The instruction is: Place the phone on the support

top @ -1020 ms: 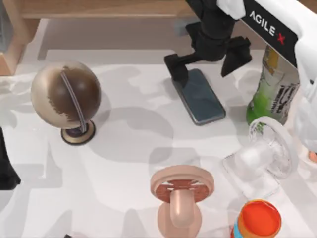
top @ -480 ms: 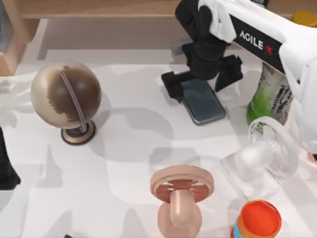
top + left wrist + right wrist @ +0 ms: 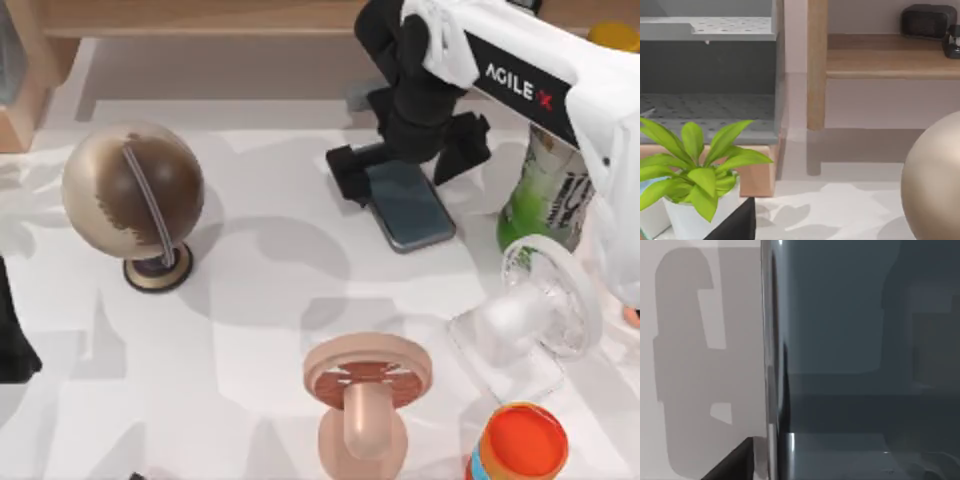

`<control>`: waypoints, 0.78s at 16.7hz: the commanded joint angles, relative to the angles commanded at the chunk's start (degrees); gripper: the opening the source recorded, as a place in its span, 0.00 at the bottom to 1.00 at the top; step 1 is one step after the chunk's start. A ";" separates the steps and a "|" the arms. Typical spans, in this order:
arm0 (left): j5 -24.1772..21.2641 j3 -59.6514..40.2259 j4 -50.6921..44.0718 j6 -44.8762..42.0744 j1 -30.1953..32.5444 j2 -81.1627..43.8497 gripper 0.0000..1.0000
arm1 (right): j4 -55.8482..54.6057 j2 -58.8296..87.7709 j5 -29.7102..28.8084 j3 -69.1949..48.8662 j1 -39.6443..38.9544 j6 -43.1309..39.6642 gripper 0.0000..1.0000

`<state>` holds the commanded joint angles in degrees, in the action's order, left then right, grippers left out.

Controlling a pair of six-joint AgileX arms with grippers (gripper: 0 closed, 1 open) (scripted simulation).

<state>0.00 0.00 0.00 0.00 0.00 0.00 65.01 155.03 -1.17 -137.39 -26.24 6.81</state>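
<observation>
The phone [image 3: 410,208] is dark grey with a shiny blank screen, and it lies flat under the open black jaws of the right gripper [image 3: 408,163]. The arm above the jaws is white with white letters on a black band and 1 red mark. Beside the jaws stands a green and white bottle [image 3: 545,195]. Well away from the jaws, the globe [image 3: 132,188] is tan with brown patches. The stand [image 3: 366,385] is pink. The fan [image 3: 535,310] is see-through. The can [image 3: 518,445] has an orange lid. The table [image 3: 260,300] is white with soft grey marks.
</observation>
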 joint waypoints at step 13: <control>0.00 0.00 0.00 0.00 0.00 0.00 1.00 | 0.00 0.00 0.00 0.00 0.00 0.00 0.00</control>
<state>0.00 0.00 0.00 0.00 0.00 0.00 65.01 155.03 -1.17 -137.39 -26.24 6.81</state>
